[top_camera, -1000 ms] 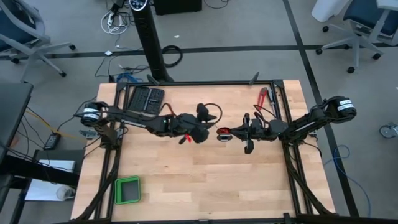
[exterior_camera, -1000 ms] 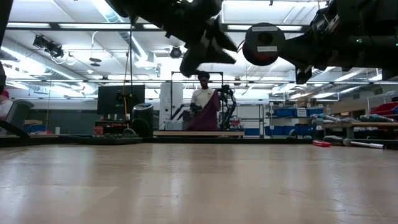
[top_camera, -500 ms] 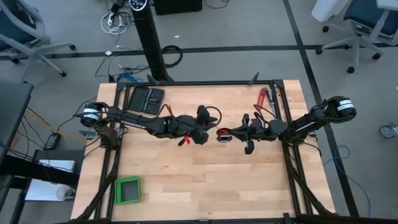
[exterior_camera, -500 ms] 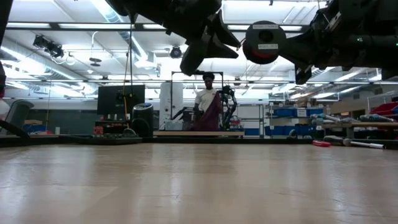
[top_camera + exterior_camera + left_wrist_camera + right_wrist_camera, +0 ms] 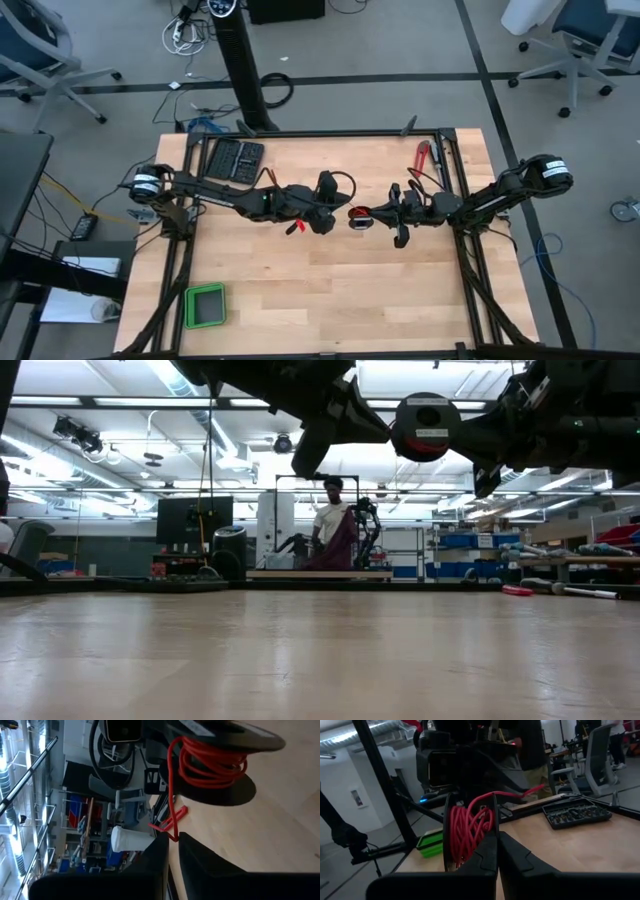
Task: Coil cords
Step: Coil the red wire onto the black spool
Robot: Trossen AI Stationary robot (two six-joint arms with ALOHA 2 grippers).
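Pale plank worktop [image 5: 330, 285], smooth wood with a satin sheen, bare across the middle. Both dark arms reaching in to meet above its centre, well off the surface, presumably so that nothing drags while winding.

Off to the edges, out of the way:
- green tray [image 5: 206, 306], shallow and square with rounded corners, at a near corner;
- dark bit case [image 5: 235, 158], lying open at the far side;
- red-handled tool [image 5: 423, 157] by the frame rail.

Far behind in the low view, a person [image 5: 330, 530] at another bench.

Between the arms, a black spool [image 5: 427, 427]: hard plastic, two thin round flanges. Right hand [image 5: 497, 840] closed tight on one flange edge, seemingly to steady the reel as an anchor.

Around the core, the red cord [image 5: 210, 762]: thin, glossy, plastic-jacketed, wound in loose, uneven, overlapping turns, not neat rows. One tail leaving the reel, kinked at its end. Left hand [image 5: 173, 842] just beside the spool, fingers drawn nearly together and pinching that tail, probably to keep it taut and lead the last slack onto the reel.
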